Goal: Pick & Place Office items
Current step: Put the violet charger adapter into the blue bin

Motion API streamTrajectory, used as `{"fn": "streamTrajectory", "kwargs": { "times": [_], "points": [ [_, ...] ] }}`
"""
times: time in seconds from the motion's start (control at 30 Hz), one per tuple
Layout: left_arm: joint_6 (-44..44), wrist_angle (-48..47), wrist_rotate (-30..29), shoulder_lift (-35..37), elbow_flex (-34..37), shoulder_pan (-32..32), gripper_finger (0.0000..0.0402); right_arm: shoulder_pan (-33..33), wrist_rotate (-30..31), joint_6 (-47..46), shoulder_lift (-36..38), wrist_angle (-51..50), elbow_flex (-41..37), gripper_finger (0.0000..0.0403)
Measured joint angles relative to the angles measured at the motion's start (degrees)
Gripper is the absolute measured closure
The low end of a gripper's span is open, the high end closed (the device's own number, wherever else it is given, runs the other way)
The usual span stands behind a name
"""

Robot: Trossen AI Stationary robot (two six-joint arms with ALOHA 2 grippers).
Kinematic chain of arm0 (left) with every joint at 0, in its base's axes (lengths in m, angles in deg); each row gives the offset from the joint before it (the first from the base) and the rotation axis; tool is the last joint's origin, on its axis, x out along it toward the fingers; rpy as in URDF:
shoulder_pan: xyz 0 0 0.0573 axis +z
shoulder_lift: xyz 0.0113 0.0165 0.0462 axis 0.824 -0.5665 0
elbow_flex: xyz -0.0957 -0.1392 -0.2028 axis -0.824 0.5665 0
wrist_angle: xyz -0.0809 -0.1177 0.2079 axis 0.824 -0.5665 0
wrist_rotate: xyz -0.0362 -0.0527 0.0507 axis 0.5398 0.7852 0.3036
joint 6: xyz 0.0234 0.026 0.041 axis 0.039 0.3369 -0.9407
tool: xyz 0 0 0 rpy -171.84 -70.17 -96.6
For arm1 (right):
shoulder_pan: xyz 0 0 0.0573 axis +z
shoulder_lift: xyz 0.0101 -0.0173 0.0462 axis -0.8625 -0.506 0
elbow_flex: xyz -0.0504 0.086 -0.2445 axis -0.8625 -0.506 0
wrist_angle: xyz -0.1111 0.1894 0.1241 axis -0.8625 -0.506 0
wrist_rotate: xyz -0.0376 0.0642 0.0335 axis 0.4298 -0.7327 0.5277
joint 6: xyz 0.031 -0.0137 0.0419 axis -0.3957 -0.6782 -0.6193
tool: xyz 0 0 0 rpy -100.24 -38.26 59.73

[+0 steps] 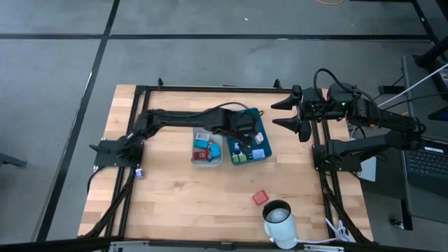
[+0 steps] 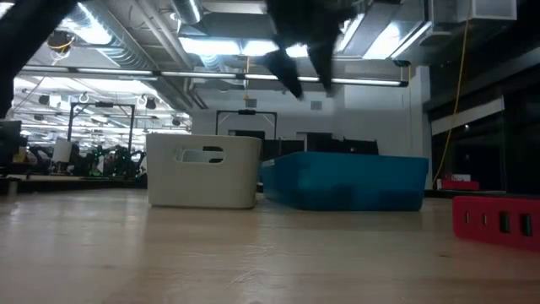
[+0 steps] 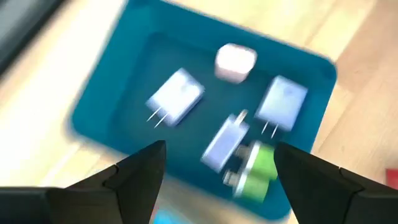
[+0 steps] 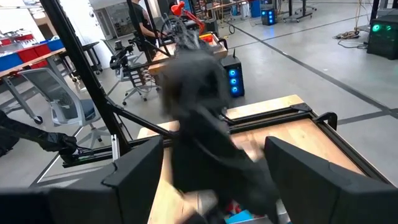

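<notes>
Chargers point(image 3: 225, 144) lie below left end effector point(image 3: 221, 165).

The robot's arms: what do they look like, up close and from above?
Both are dark, nearly black, jointed arms mounted on a black frame around the wooden table. The left gripper and right gripper each end in two pointed, wedge-shaped jaws. Black cables loop along the right arm, which shows a small green light.

Both robot arms are dark black and made of long chunky parts – the left gripper point(image 3: 217, 168) has two pointy black fingers, and the right gripper point(image 1: 292, 114) has black wires and a little green light.
</notes>
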Motion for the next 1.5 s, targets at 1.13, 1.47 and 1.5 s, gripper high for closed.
{"fn": "streamTrajectory", "kwargs": {
  "times": [1.13,1.47,1.5],
  "points": [
    [91.9,-25.0,6.9,19.8,31.0,-36.1,0.0117,-0.8,-6.5,2.2,-0.8,0.3,0.0,0.0119],
    [89.5,-23.0,1.0,17.2,33.9,-34.6,0.0159,-0.8,-7.6,-0.5,-1.4,0.2,0.0,0.0119],
    [91.9,-25.0,1.0,17.0,34.0,-34.8,0.0159,-0.8,-7.6,-0.3,-1.4,0.2,0.0,0.0119]
  ]
}}
